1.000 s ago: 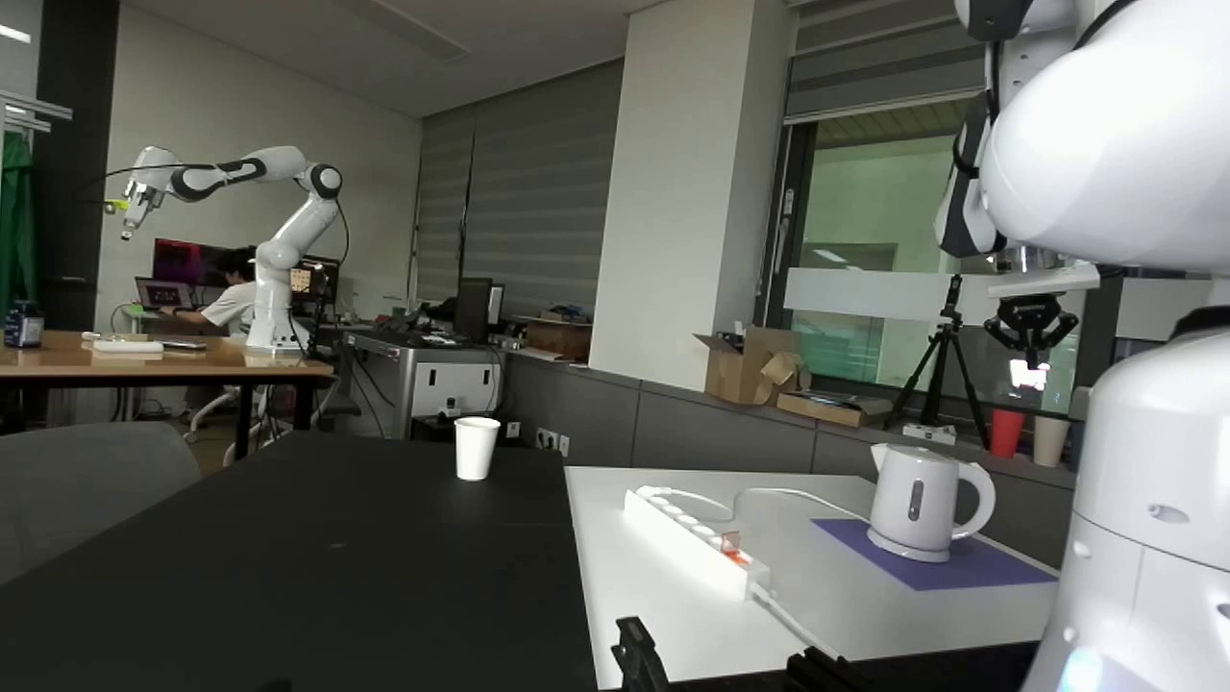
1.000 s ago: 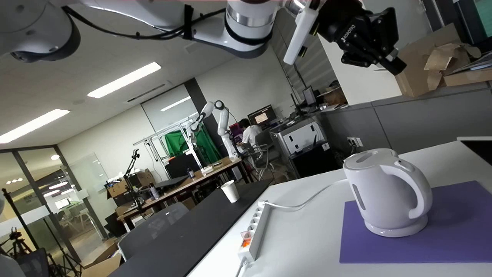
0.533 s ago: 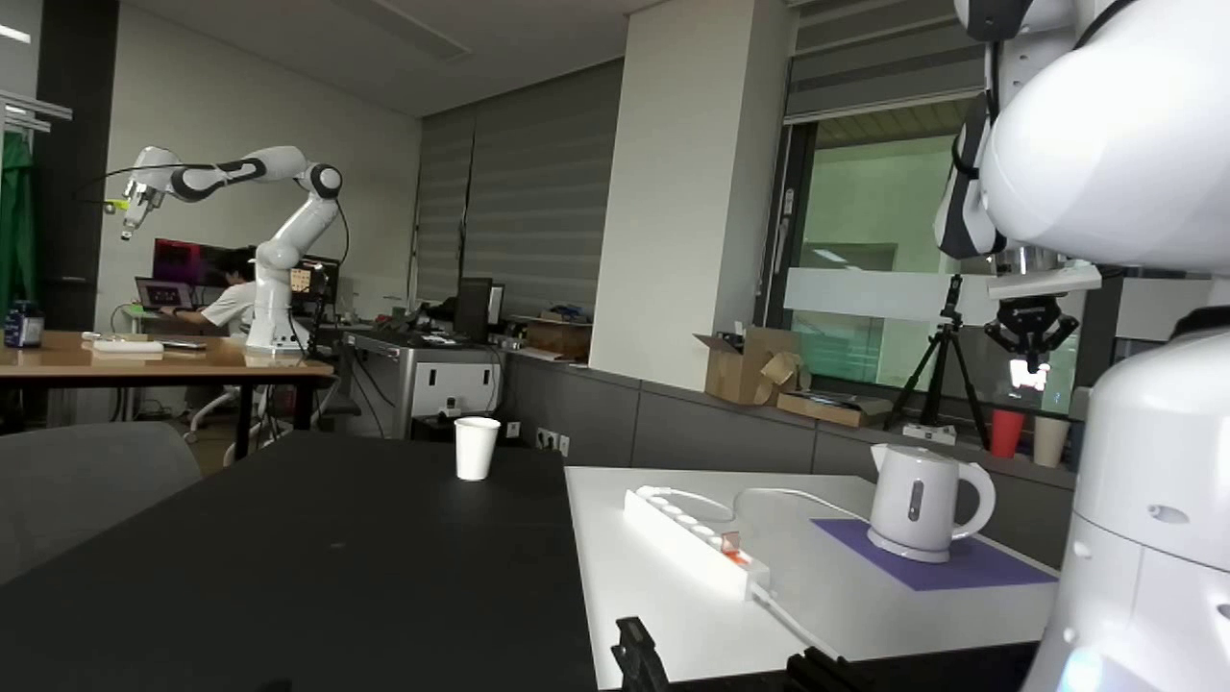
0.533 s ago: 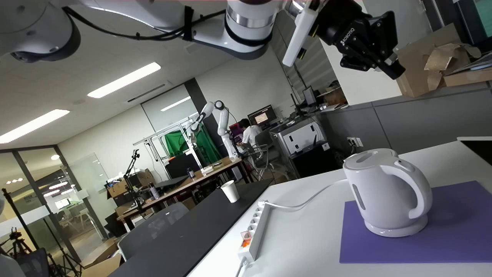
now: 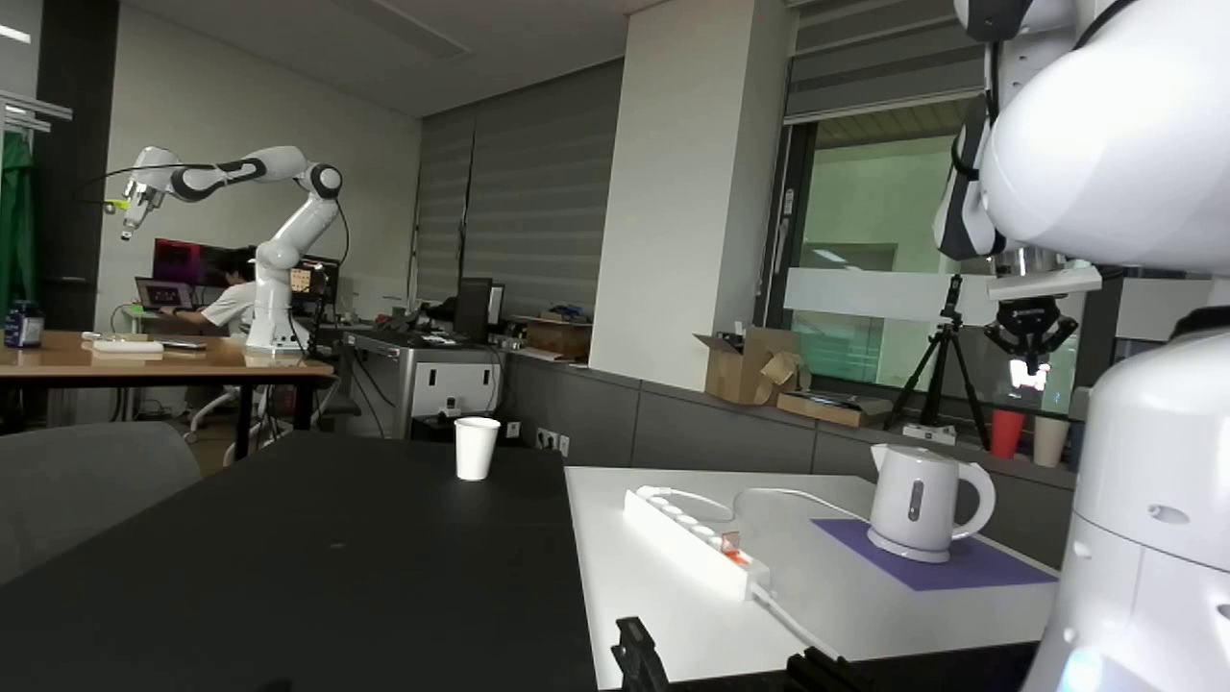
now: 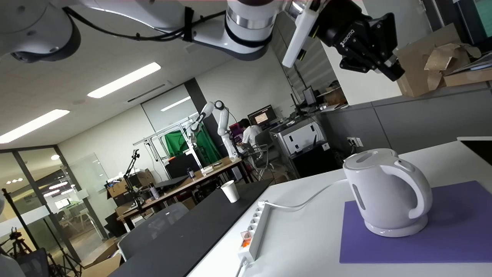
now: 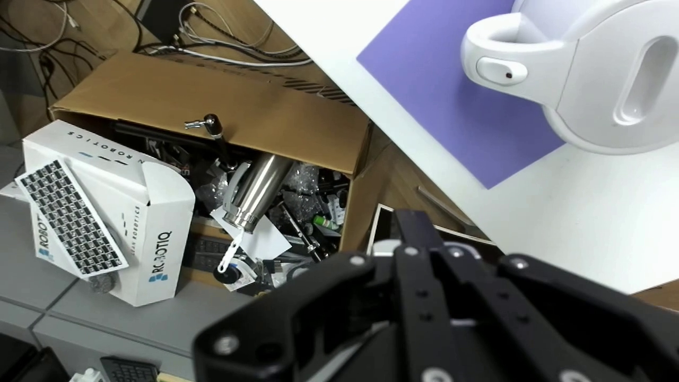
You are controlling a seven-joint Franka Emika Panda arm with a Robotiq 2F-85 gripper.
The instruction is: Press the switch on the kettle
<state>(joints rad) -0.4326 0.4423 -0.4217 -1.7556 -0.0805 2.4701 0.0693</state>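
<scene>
The white kettle point(image 6: 378, 196) stands upright on a purple mat point(image 6: 369, 250), and also shows in an exterior view point(image 5: 898, 505). In the wrist view the kettle point(image 7: 599, 95) is at the upper right, with the switch point(image 7: 501, 71) on top of its loop handle. The switch also shows in an exterior view point(image 6: 404, 165). My gripper point(image 6: 394, 71) is high above the table, clear of the kettle. Its fingers are together with nothing seen between them. In the wrist view the gripper point(image 7: 416, 217) points past the table edge, below and left of the kettle.
A white power strip point(image 5: 687, 548) lies on the white table point(image 5: 817, 615), with a cord running to the kettle. A white cup point(image 5: 476, 450) stands on the black table point(image 5: 384, 577). A cardboard box point(image 7: 212, 95) of parts sits beside the white table, below its edge.
My gripper has drifted very slightly down in an exterior view. The kettle and everything on the tables look the same.
</scene>
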